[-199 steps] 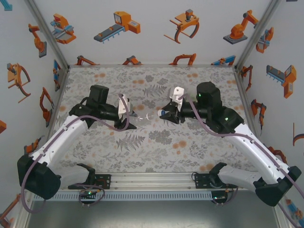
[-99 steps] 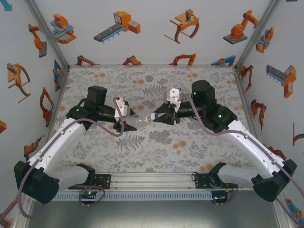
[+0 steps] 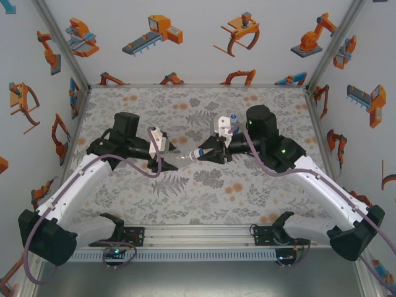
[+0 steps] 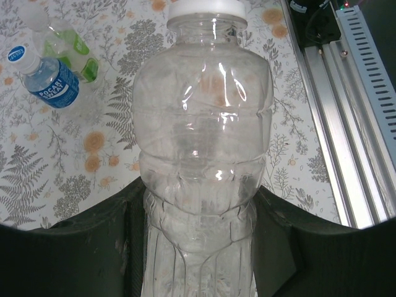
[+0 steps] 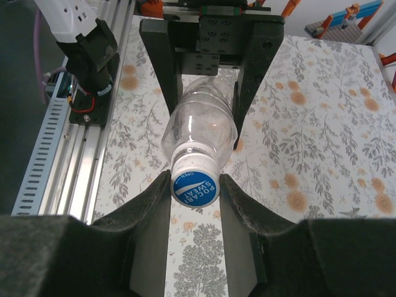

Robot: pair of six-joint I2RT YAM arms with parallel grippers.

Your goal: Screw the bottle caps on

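- Overall, the job looked partly done: one bottle was mid-capping in the air above the patterned table [image 4: 93, 161], and two more stood on it off to the side.
- Seen from above, the left gripper [image 3: 174, 161] and the right gripper [image 3: 203, 153] met nose to nose over the middle of the table, with a bottle bridging them sideways.
- The clear bottle [image 4: 204, 154] was pinched around its lower body by the left gripper's fingers. It looked empty, with nothing pooled inside.
- The blue-label bottle [image 4: 52, 83] stood upright near the table's far part, well apart from the grippers. Whether it held liquid could not be told.
- The green-tinted bottle [image 4: 74, 52] stood just beside the blue-label one, perhaps touching it. Its neck end was too blurred to tell whether it was capped.
- The cap [image 5: 195, 187] sat on the clear bottle's neck, squeezed between the right gripper's fingers, its printed top facing the wrist camera. How far it was threaded could not be seen, so tightening probably remained.
- A white cap [image 4: 20, 55] already sat on the blue-label bottle, so that one seemed finished.
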